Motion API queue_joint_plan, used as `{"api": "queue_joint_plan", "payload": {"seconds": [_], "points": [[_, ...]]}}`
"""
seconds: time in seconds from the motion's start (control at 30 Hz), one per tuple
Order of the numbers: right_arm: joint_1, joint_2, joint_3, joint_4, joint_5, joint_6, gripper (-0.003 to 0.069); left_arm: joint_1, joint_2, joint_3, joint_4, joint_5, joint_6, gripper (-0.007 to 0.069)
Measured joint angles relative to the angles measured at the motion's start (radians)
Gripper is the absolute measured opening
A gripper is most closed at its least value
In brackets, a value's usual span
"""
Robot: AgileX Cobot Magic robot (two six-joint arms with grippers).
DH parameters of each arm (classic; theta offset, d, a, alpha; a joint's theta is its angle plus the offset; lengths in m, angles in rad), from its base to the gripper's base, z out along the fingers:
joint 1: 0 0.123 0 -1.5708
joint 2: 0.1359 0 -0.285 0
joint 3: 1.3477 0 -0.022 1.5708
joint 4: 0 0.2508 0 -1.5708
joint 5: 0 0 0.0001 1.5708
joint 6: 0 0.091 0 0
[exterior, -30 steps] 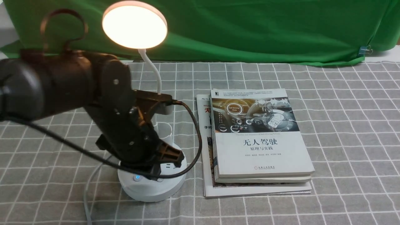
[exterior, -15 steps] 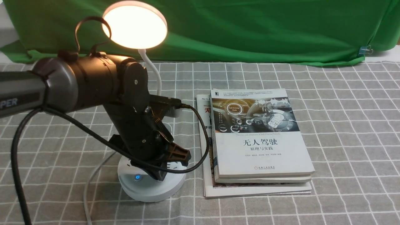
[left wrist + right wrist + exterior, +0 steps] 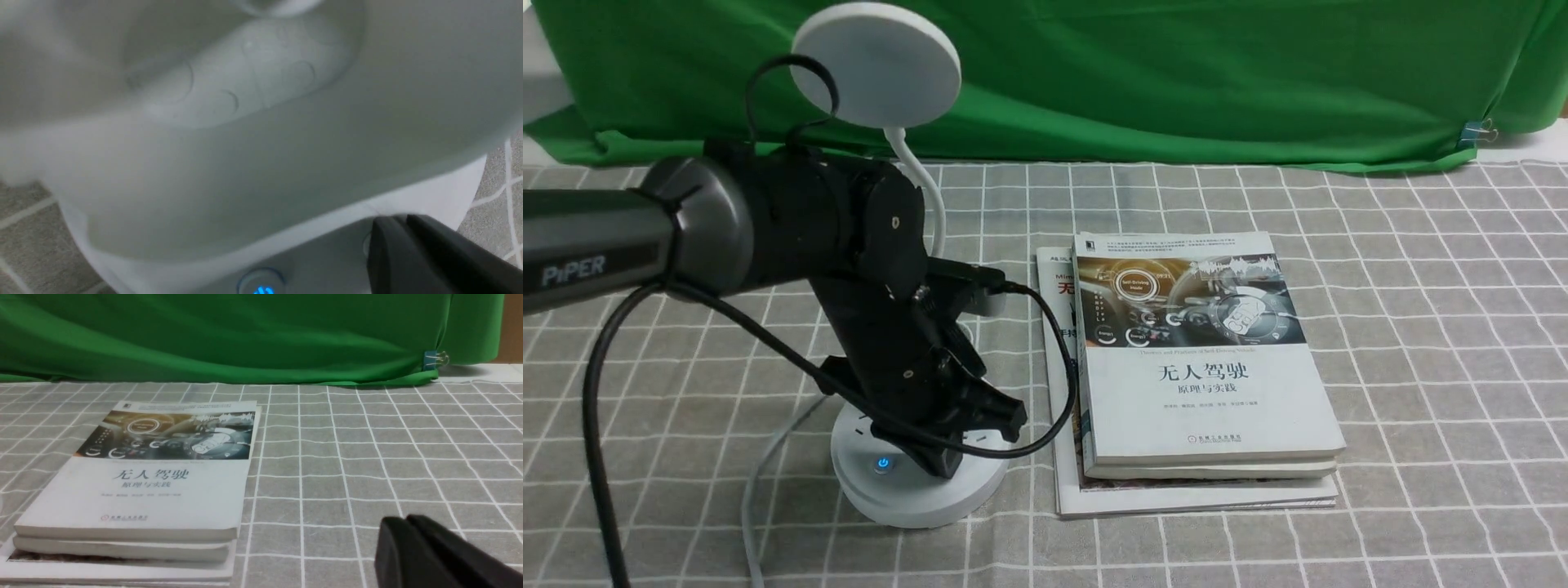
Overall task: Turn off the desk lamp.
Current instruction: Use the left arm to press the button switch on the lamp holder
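At the surface (image 3: 1421, 343)'s left, beside the books (image 3: 1201, 359), the desk lamp (image 3: 876, 65) is standing with my left claw (image 3: 943, 464), fingers together, tip down on its base. Only the right wrist view is showing my right claw (image 3: 404, 524), also closed. The lamp head, glowing a moment ago, is now sitting dark.

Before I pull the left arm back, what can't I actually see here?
Front view: left gripper hides the desk lamp base beneath its tips; contact unclear.
Left wrist view: blurred close-up; lit blue button cut by the frame edge.
Right gripper: outside the front view.
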Motion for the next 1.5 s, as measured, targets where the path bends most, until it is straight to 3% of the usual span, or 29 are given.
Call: {"api": "queue_joint_plan", "payload": {"seconds": [0.6,1.5], "points": [[0.0,0.0,0.0,0.0,0.001,0.0,0.0036,-0.011,-0.122,0.003,0.027,0.018,-0.03,0.0019],[0.0,0.0,0.0,0.0,0.001,0.0,0.0036,-0.011,0.021,0.0,0.023,-0.011,-0.031,0.0019]]}}
